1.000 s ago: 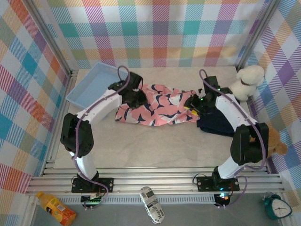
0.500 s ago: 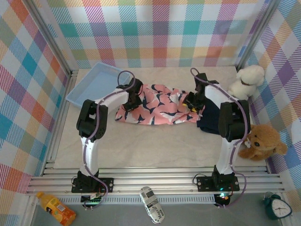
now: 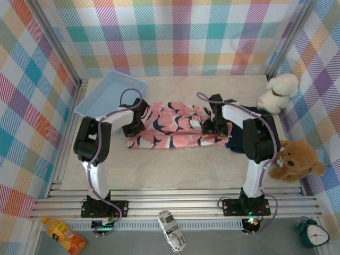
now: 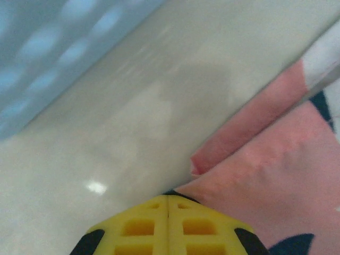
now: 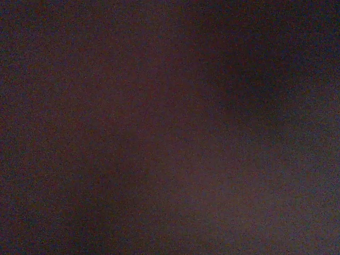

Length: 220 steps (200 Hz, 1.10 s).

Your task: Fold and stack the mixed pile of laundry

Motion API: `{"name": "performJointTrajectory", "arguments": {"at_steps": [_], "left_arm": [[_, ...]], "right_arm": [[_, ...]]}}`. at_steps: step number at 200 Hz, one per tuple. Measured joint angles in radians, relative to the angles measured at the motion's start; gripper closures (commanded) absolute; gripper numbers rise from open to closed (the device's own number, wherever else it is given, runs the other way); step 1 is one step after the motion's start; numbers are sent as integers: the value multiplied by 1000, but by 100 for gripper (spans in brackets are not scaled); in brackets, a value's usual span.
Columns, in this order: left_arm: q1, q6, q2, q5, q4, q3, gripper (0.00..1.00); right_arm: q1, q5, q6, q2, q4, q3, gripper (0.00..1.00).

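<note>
The pink garment [image 3: 172, 127] with navy-and-white print lies spread across the middle of the table, and its pink cloth [image 4: 276, 175] shows in the left wrist view. My left gripper [image 3: 134, 129] is at its left end; the yellow fingertips [image 4: 168, 195] are shut, with the cloth's edge running in at their tip. At the garment's right end, my right gripper [image 3: 211, 129] is pressed low into the cloth, and its wrist view is dark, so the jaws are hidden. The dark navy T-shirt [image 3: 237, 143] lies bunched under the right arm.
A light blue plastic basket [image 3: 109, 95] stands at the back left. A white plush toy [image 3: 280, 91] sits at the back right and a brown bear [image 3: 297, 162] by the right wall. Bare table [image 3: 175, 170] lies in front of the garment.
Both grippers have come toward the near side, the left one also outward, and the pink garment has shifted nearer with them. The left jaws have closed.
</note>
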Motion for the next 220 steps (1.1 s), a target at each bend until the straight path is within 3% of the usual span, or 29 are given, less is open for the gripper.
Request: {"name": "performJointTrajectory", "arguments": {"at_steps": [27,39,45,66,80,106,123,156,194,212,220], "left_arm": [[-22,-36,-164,0,-55,-160,95],[-48,-56,-240,0,-79,-196,89],[-63,-65,-274,1,-89,-205,81],[-96,-95,-370,5,-105,-207,34],[-98,-96,-389,3,-118,-184,23],[-89,-61,-338,10,-111,-68,21],[-72,-35,-272,49,-86,16,21],[-53,-14,-116,128,-43,131,24],[-83,-21,14,178,-36,183,25],[-92,-37,58,182,-35,194,34],[-93,-51,72,182,-35,196,42]], "right_arm": [[77,-13,-2,-121,-10,-137,27],[111,-37,5,-175,-10,-192,28],[127,-48,8,-198,-9,-217,27],[171,-77,36,-266,-3,-298,25],[183,-103,57,-286,-7,-318,20],[172,-134,89,-330,-22,-277,5],[153,-157,97,-379,-28,-203,1],[34,-193,106,-455,-23,-85,2],[-141,-177,158,-440,-19,-117,4],[-175,-194,198,-410,-6,-166,11],[-176,-218,216,-390,12,-193,13]]}}
